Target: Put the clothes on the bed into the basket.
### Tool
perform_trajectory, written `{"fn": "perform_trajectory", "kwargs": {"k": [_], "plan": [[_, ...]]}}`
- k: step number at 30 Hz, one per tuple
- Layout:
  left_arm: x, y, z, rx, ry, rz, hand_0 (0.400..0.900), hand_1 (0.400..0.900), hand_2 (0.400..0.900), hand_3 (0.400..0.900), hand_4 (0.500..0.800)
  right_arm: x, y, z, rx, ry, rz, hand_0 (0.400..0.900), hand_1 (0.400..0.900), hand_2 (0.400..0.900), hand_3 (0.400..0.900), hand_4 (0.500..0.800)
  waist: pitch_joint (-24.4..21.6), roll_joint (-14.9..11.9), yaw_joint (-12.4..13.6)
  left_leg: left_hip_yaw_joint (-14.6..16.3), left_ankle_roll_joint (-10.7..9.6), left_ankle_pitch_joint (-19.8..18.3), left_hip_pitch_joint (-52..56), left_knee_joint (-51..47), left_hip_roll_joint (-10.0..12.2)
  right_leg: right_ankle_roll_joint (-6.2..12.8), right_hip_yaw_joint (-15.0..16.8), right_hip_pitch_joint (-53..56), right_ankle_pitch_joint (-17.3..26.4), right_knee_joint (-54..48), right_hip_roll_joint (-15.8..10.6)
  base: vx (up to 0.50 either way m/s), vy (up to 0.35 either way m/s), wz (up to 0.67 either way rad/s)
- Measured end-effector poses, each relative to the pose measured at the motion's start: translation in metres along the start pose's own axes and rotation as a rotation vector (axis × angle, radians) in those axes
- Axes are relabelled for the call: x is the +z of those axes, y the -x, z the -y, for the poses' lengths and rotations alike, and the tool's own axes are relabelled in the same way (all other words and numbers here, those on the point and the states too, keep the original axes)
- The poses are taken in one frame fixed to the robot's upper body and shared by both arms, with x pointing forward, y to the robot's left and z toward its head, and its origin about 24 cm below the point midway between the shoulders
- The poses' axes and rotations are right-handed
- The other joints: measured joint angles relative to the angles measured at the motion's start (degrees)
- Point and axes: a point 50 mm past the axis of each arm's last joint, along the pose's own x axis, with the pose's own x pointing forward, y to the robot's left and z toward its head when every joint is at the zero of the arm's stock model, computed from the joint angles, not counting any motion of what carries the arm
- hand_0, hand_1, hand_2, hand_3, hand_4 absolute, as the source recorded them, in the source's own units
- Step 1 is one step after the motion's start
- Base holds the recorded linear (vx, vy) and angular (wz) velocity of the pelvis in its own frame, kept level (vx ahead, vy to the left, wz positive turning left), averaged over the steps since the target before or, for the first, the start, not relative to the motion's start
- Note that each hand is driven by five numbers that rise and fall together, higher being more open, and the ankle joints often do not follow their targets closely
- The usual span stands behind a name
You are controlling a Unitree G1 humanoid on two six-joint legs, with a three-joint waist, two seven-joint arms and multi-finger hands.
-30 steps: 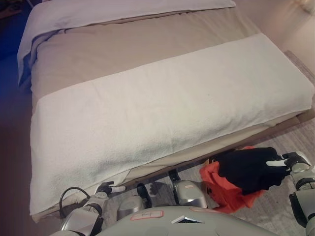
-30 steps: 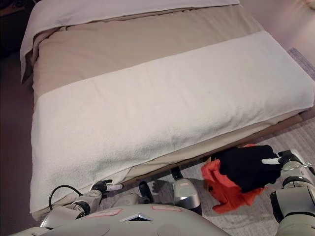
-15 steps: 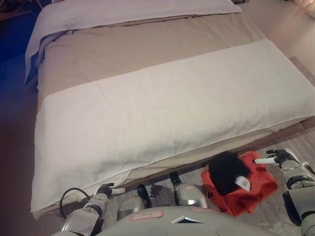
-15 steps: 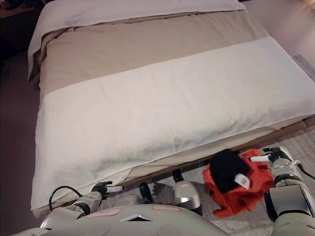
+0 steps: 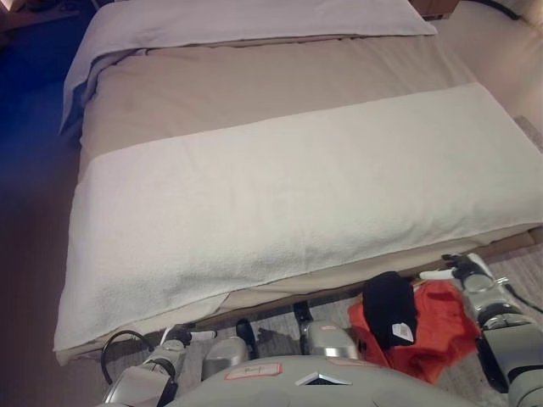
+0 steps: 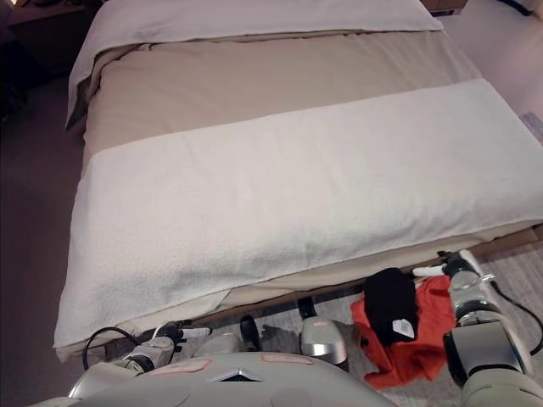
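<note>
A black garment (image 5: 388,305) with a white label lies on top of a slumped orange-red fabric basket (image 5: 443,326) on the floor at the foot of the bed, lower right. My right hand (image 5: 456,270) is just right of and above the garment, open and empty, with a white-tipped finger pointing left. It holds nothing. My left hand (image 5: 176,337) hangs low at the lower left by the bed's edge, open and idle. The bed (image 5: 297,195) carries only bedding: a white blanket over a beige cover.
The bed's lower edge (image 5: 339,280) runs just beyond the basket and both hands. A pale rug (image 5: 526,263) lies on the floor at the right. A white folded sheet (image 5: 254,17) covers the head of the bed.
My right hand has let go of the black garment, which dropped onto the orange-red basket. The hand has moved lower and slightly to the left. The camera has shifted.
</note>
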Motion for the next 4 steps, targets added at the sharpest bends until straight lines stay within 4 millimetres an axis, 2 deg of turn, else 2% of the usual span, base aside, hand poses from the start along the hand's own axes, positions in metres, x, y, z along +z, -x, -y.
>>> {"fn": "perform_trajectory", "kwargs": {"k": [4], "plan": [[0.000, 0.000, 0.000, 0.001, 0.009, -0.001, 0.900, 0.900, 0.900, 0.900, 0.800, 0.000, 0.002, -0.036, 0.079, -0.037, 0.000, 0.900, 0.900, 0.900, 0.900, 0.800, -0.28, -0.11, -0.02, -0.48, 0.02, -0.03, 0.01, 0.00, -0.01, -0.10, -0.49, 0.21, -0.07, -0.05, -0.10, 0.01, -0.012, 0.07]]}}
